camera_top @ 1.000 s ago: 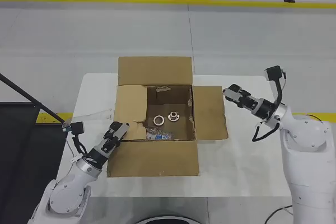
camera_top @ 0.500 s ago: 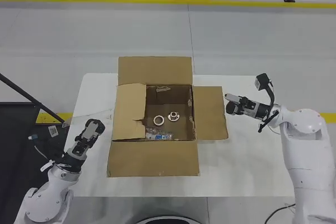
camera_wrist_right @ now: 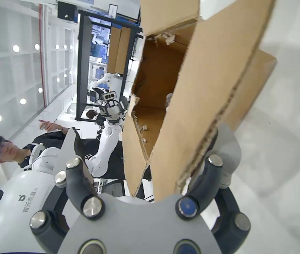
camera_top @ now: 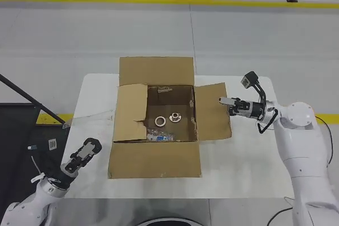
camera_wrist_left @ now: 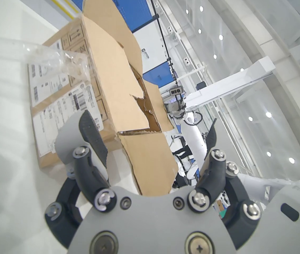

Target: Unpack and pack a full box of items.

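Note:
A brown cardboard box (camera_top: 154, 160) stands open mid-table, the left flap folded in over the opening, the other flaps spread. On its floor lie two small rings (camera_top: 160, 120) and a packet. My left gripper (camera_top: 93, 144) is open and empty, off the box's near left corner; in the left wrist view this gripper (camera_wrist_left: 150, 133) faces the box side (camera_wrist_left: 60, 99). My right gripper (camera_top: 222, 101) is open at the outer edge of the right flap (camera_top: 212, 113). In the right wrist view the flap (camera_wrist_right: 200, 93) passes between that gripper's (camera_wrist_right: 147, 144) spread fingers.
A clear plastic bag (camera_top: 87, 118) lies on the white table (camera_top: 243, 164) left of the box; the left wrist view shows the bag (camera_wrist_left: 57, 59) against the box side. A black stand leg (camera_top: 22, 93) crosses beside the table's left edge.
My left arm has pulled back from the left flap toward the table's near left corner. My right gripper has moved in to the right flap's edge, and the flap has risen slightly.

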{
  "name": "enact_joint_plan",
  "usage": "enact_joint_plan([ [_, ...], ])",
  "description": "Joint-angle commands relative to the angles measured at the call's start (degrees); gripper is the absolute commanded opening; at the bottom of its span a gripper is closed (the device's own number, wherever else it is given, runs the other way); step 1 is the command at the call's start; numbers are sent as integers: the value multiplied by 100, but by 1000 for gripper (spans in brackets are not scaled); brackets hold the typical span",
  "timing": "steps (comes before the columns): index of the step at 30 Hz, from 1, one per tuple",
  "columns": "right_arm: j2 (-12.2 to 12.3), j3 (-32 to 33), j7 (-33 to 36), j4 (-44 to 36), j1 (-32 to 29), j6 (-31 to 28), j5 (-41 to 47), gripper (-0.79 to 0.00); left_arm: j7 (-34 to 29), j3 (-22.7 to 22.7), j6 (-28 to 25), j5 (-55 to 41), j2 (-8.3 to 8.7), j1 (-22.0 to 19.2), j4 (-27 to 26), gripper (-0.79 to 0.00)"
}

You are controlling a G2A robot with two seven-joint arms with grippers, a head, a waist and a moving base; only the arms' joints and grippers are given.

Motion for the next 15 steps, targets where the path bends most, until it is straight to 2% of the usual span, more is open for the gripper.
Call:
enact_joint_plan([
  [1, -5, -30, 100, -26, 53, -33, 214, 0, -226, -64, -72, -50, 24, 24, 49, 0],
  [8, -45, -321, 157, -345, 236, -69, 531, 0, -1291, -64, -456, -577, 122, 110, 118, 0],
  [15, -105, -751, 53, -723, 376, -87, 476, 0, -2013, -60, -548, -637, 216, 69, 255, 0],
])
